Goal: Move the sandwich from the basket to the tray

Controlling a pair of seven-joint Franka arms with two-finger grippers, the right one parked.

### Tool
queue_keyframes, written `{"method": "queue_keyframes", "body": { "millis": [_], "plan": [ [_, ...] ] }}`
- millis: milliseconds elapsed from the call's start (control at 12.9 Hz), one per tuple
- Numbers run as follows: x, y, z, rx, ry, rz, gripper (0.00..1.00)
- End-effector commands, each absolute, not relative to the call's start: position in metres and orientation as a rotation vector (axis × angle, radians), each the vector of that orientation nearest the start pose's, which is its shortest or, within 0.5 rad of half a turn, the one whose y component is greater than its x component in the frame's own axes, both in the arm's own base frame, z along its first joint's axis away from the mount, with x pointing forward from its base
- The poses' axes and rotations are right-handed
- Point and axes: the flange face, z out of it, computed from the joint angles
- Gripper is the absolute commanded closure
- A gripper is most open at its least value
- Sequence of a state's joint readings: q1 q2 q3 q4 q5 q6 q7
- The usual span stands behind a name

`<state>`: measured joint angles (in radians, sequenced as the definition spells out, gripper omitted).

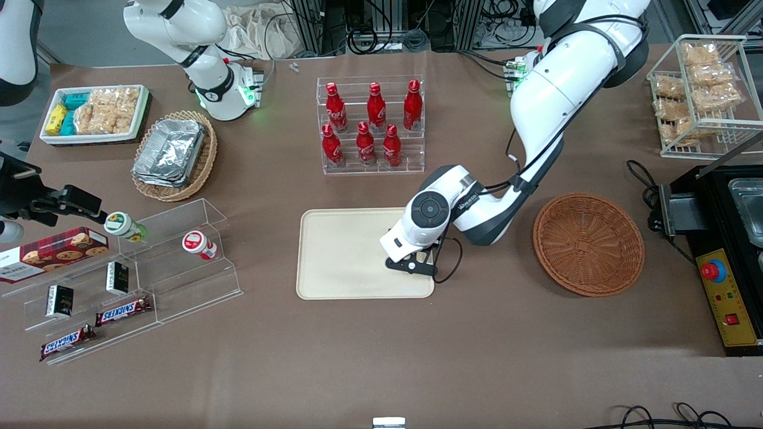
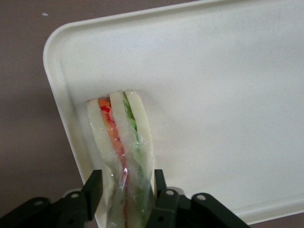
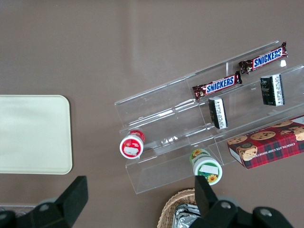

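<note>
You have the left arm's black two-finger gripper [image 1: 411,266] low over the flat cream-beige rectangular tray [image 1: 340,250], at the tray's end nearest the round reddish-brown woven wicker basket [image 1: 588,243], and its fingers [image 2: 93,187] are clamped on the small triangular wedge sandwich [image 2: 122,142] in clear wrap. That grip presses the pale bread faces, so the orange-red and green filling layers run along the gap between the jaws and the wedge cannot slip sideways. The sandwich's free end appears to reach the tray surface just inside the rounded corner, close to the low rim; whether it actually rests there or hangs just above, I cannot tell.

The basket looks empty in the front view, so the carry seems done and you are at the release step. Holding near the rim keeps the arm's reach short, but a wedge standing on its narrow edge could tip when you let go, possibly onto the rim. Open slowly and lift straight up.
</note>
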<state>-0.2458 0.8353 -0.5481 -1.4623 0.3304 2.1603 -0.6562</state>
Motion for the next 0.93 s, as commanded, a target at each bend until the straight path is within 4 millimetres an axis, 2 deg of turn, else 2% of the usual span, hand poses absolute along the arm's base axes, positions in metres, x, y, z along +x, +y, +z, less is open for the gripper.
{"method": "queue_keyframes", "body": {
  "millis": [0, 233, 466, 699, 854],
  "plan": [
    [0.555, -0.414, 0.272, -3.145, 0.242, 0.086, 0.0],
    [0.562, -0.351, 0.323, -3.061, 0.155, 0.068, 0.0],
    [0.574, -0.291, 0.375, -2.998, 0.226, 0.077, 0.0],
    [0.584, -0.232, 0.421, -2.947, 0.222, 0.083, 0.0],
    [0.591, -0.195, 0.462, -2.924, 0.186, 0.071, 0.0]
  ]
}}
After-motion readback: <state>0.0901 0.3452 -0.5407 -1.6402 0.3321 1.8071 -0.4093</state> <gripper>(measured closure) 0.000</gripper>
